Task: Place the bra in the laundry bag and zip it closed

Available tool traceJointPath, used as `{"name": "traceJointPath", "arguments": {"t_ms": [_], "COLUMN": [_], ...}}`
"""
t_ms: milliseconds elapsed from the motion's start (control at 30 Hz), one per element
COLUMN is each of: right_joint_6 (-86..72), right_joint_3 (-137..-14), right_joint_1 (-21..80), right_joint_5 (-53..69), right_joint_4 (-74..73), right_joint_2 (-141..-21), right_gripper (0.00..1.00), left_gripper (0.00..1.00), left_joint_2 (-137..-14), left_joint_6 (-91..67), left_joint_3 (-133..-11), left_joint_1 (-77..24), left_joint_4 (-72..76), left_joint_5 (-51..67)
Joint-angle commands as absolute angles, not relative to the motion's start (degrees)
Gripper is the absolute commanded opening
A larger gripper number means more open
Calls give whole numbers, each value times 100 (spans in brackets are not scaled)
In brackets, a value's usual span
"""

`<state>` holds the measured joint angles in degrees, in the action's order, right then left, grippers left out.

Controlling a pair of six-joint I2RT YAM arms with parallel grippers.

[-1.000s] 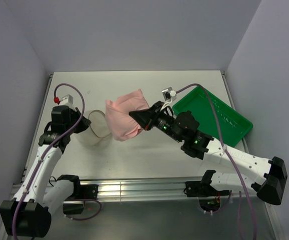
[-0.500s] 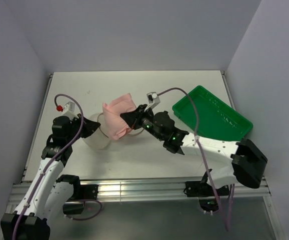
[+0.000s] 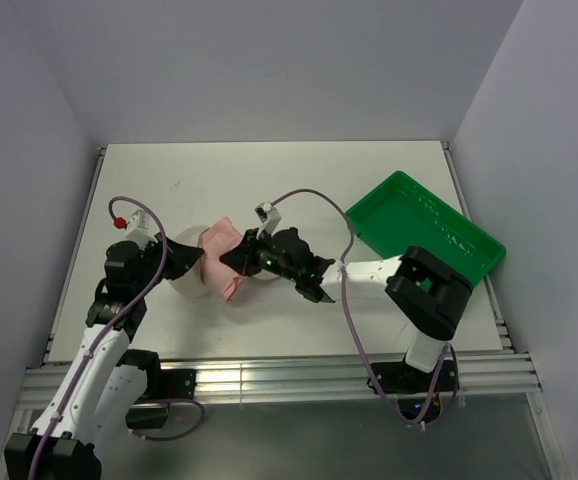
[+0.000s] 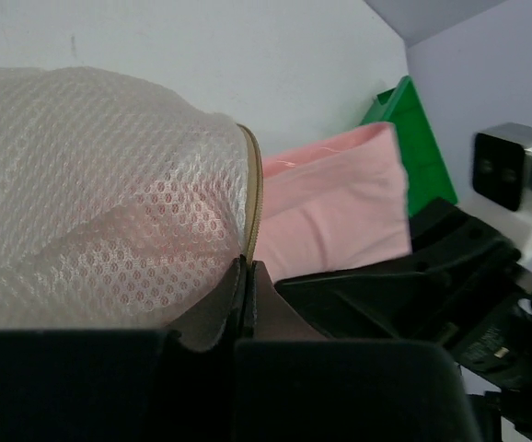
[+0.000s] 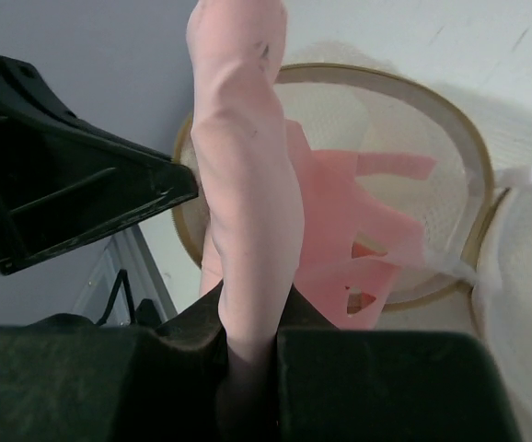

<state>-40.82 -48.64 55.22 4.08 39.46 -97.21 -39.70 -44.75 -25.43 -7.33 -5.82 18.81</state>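
Observation:
The pale pink bra (image 3: 219,250) hangs from my right gripper (image 3: 237,258), which is shut on it; its fold (image 5: 248,203) and straps (image 5: 367,258) hang over the open lower disc of the laundry bag (image 5: 413,175). My left gripper (image 3: 179,260) is shut on the bag's rim (image 4: 252,221) and holds the upper mesh disc (image 4: 91,193) lifted. The bra (image 4: 335,203) shows just right of that rim, partly behind the mesh. The bag (image 3: 184,280) lies left of centre on the table.
A green plastic tray (image 3: 429,235) lies at the right, also seen in the left wrist view (image 4: 404,138). The right arm (image 3: 369,275) stretches across the table's middle towards the bag. Grey walls enclose the white table (image 3: 269,180).
My right gripper has carried the bra left and down from above the table's middle to the bag's opening. The left gripper has kept its hold on the rim, shifting slightly.

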Motion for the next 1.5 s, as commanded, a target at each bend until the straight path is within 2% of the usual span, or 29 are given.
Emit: {"name": "traceJointPath", "arguments": {"t_ms": [0, 200, 400, 533, 667, 867, 1000, 1133, 1467], "right_joint_6": [-4236, -4447, -5140, -6246, -6556, -6048, -5634, -5765, -5985], "right_joint_3": [-5509, -6046, -5714, -5108, -4642, -4088, -3981, -3946, -4332], "right_joint_1": [5634, 5634, 5546, 5616, 5625, 5686, 5897, 5915, 5941], "right_joint_5": [835, 747, 28, -579, -1202, -1652, -2126, -2197, -1996], "right_joint_4": [4254, 3833, 3656, 4138, 4551, 4343, 3877, 3972, 4061], "right_joint_2": [-10159, -10758, -10574, -10188, -9801, -8668, -8200, -8542, -9623], "right_gripper": [0, 0, 0, 0, 0, 0, 0, 0, 0], "left_gripper": [0, 0, 0, 0, 0, 0, 0, 0, 0], "left_joint_2": [-3911, -3851, -3499, -3279, -3077, -3609, -4262, -4263, -3200], "left_joint_6": [-4658, -4807, -5263, -5440, -5458, -5756, -5564, -5712, -6100], "left_joint_3": [-2435, -2242, -1873, -1548, -1450, -1406, -1888, -1785, -748], "left_joint_1": [-756, -1010, -1414, -1599, -1608, -1739, -2686, -2979, -2997], "left_joint_4": [219, 369, 632, 738, 563, 1308, 1661, 1986, 2478], "left_joint_5": [2372, 2593, 2707, 2655, 2628, 2891, 2367, 2224, 1943]}}
